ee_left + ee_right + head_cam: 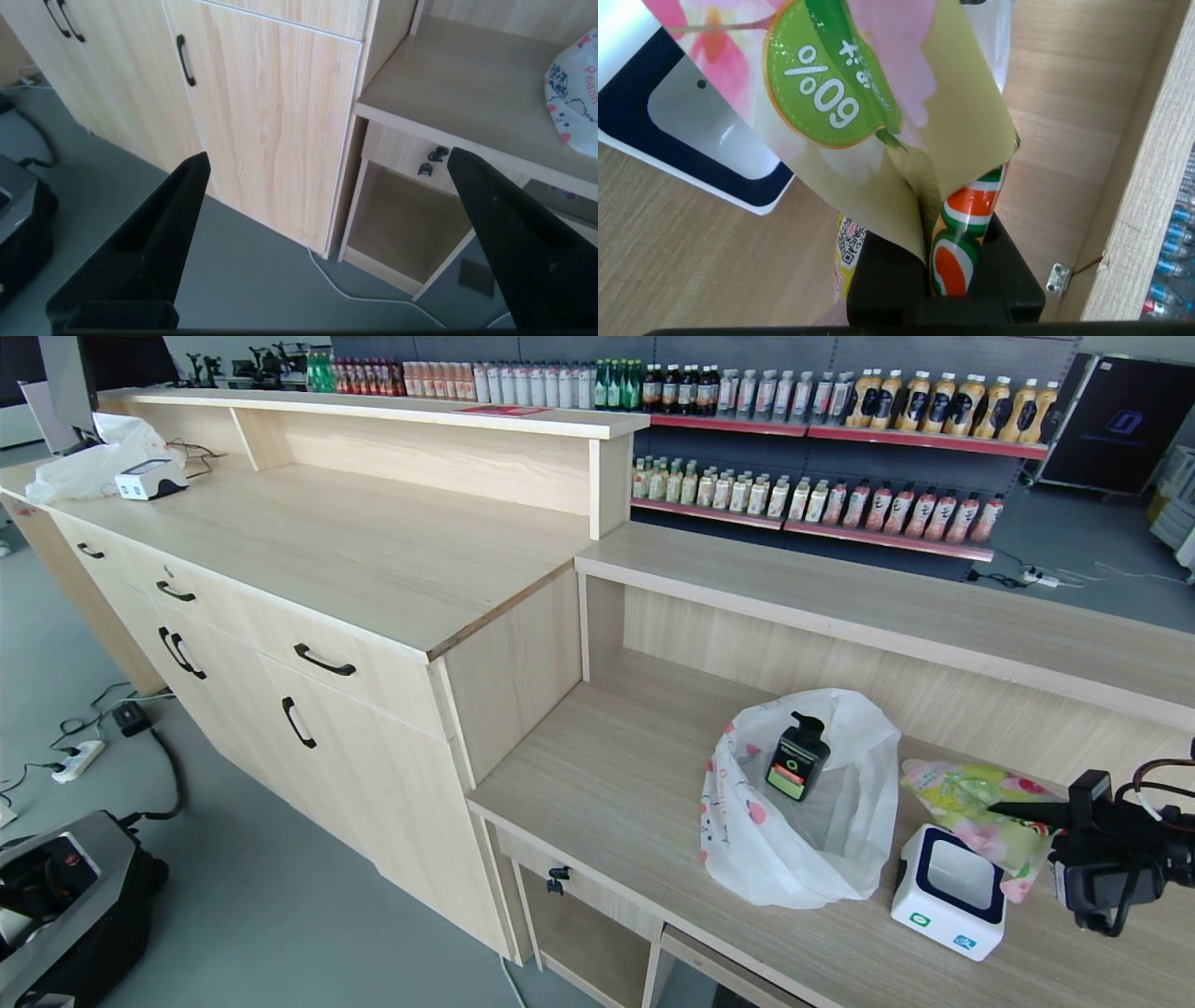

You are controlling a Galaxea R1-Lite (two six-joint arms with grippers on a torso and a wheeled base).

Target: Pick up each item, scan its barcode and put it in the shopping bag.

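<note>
Pale wood counter [616,775] before drink shelves [822,513]; right hand [957,266] seemingly tight around snack pouch [878,103], left hand [327,159] wide.

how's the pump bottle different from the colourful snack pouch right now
The pump bottle is dark and rigid; the snack pouch is soft, yellow-green and pink. The bottle sits inside the shopping bag; the pouch is outside it, by the scanner. The bottle is free; the pouch is pinched in the right end effector. Both are at the lower counter.
</note>
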